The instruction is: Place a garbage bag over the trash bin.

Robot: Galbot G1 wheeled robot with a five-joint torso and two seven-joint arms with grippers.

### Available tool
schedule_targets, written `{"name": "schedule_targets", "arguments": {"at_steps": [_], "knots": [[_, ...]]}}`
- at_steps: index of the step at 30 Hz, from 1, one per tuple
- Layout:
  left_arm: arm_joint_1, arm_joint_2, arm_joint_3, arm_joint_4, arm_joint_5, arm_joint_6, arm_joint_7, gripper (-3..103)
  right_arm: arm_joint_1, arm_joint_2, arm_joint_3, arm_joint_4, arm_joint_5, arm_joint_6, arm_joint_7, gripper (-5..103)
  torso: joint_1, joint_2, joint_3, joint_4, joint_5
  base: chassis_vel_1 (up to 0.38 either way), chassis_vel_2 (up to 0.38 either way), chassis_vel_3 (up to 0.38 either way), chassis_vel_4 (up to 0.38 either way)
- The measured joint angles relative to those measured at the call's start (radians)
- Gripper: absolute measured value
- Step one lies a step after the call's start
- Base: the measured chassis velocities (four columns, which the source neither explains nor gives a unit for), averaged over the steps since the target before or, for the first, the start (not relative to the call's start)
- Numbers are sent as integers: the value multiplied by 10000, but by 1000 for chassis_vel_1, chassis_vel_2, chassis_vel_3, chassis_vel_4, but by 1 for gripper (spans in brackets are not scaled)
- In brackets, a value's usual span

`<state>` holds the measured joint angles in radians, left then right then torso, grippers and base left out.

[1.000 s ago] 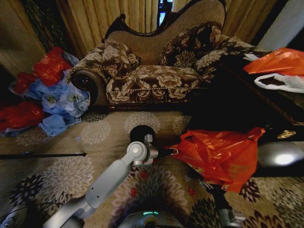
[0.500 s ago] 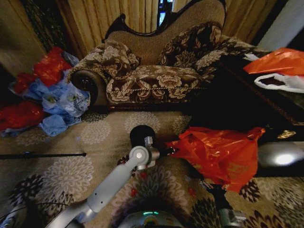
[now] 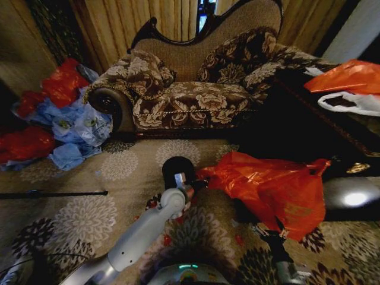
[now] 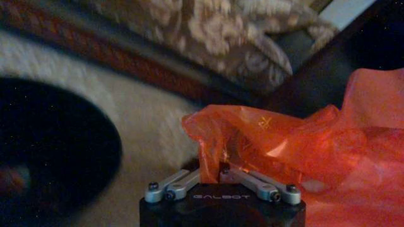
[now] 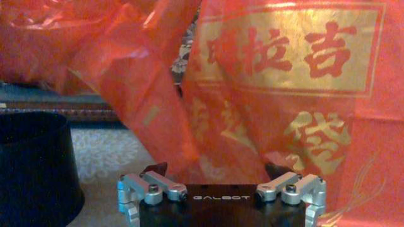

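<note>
1. Your garbage bag (image 3: 270, 190) is thin, glossy, crinkled red-orange plastic with gold printed characters, hanging spread above the carpet (image 3: 77, 219), right of the trash bin (image 3: 176, 168).
2. The bin is squat, round and plain black, standing on the flowered carpet just beyond your left wrist.
3. Your left hand (image 4: 211, 172) is pinched tight on the bag's left edge.
4. Your right hand (image 5: 218, 172) stands wide apart under the bag, plastic draped between its fingers.
5. A brocade sofa (image 3: 196, 89) stands far behind; blue and red bags (image 3: 59, 119) are heaped far left.
</note>
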<state>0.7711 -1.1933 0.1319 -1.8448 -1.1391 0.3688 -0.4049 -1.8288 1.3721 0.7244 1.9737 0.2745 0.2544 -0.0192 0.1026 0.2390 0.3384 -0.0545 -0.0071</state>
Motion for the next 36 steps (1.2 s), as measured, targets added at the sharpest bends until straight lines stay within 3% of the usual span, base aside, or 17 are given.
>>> {"name": "schedule_targets", "arguments": {"at_steps": [3, 12, 29, 36], "knots": [[-98, 396, -421, -237, 502, -103, 29, 0, 7, -68, 151, 251, 203, -168, 87, 100, 0, 0, 0, 0, -2, 0, 0, 0, 0], [-62, 1105, -1241, -564, 709, -64, -157, 0, 5, -69, 93, 482, 222, -262, 150, 100, 0, 0, 0, 0, 0, 0, 0, 0, 0], [-93, 2137, -2370, -1196, -521, -238, -702, 0, -23, -96, -121, 1002, 297, -494, 252, 100, 0, 2, 0, 0, 0, 0, 0, 0, 0], [-414, 2575, -2584, -1146, -902, -334, -1326, 0, 33, -77, -323, 1135, 396, -579, 278, 100, 0, 2, 1, 2, -2, 0, 0, 0, 0]]}}
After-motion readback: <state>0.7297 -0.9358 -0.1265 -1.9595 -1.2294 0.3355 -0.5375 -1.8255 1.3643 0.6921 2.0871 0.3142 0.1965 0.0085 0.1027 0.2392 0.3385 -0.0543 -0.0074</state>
